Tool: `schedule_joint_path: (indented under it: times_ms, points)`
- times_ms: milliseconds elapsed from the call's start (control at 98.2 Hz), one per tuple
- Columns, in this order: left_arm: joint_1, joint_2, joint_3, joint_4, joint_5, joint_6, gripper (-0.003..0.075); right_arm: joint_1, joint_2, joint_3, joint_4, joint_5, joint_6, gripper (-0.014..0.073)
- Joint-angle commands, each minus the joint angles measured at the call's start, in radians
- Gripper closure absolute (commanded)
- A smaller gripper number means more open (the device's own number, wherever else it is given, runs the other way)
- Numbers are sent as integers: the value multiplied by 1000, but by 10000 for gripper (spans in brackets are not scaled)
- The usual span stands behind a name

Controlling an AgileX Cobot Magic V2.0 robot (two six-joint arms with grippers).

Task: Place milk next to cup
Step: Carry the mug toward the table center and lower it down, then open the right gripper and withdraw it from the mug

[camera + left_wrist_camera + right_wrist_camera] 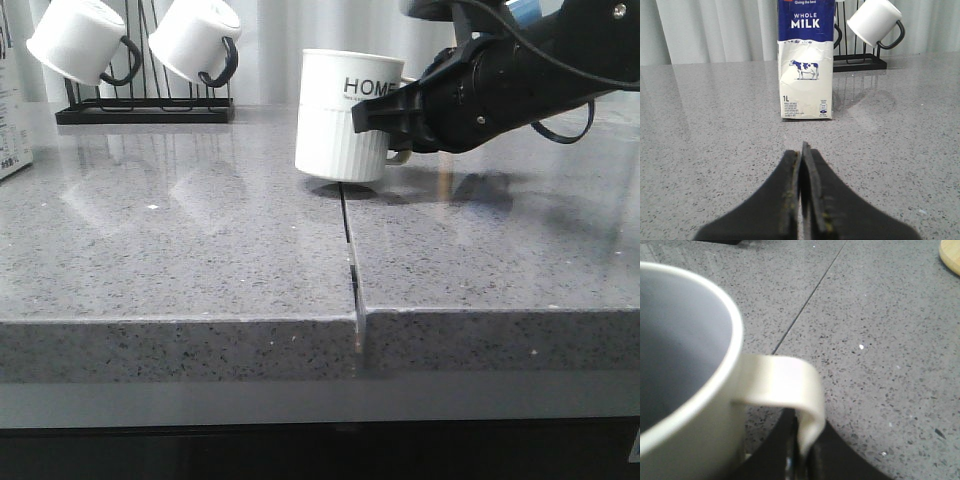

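The cup (345,115), a white "HOME" mug with a ribbed lower half, is at the middle of the grey counter, over the seam. It is just above the counter. My right gripper (395,125) is shut on its white handle (790,385); in the right wrist view the jaws (802,450) pinch the handle beside the cup's rim (735,325). The milk (806,65) stands upright ahead of my left gripper (802,155), which is shut, empty and well short of it. Only a strip of the carton (10,120) shows at the front view's left edge.
A black rack (145,110) at the back left holds two white mugs with black handles (80,40) (195,40); one also shows behind the milk (875,22). A seam (350,250) runs front to back through the counter. A wooden edge (952,255) lies right of the cup.
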State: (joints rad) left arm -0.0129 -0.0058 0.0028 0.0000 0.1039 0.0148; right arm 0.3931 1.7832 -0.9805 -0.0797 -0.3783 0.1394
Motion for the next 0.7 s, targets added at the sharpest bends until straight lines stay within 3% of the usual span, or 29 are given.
schedule_joint_path:
  times_ms: [0,173,693]
  points:
    - [5,-33,40,-13,-85,-4,741,1,-47,-31,3,-81,-8,540]
    - [5,-33,40,-13,-85,-4,741,1,-47,-27,3,-78,-8,415]
    - [5,-33,40,-13,-85,-4,741,1,-172,91,3,-73,-8,410]
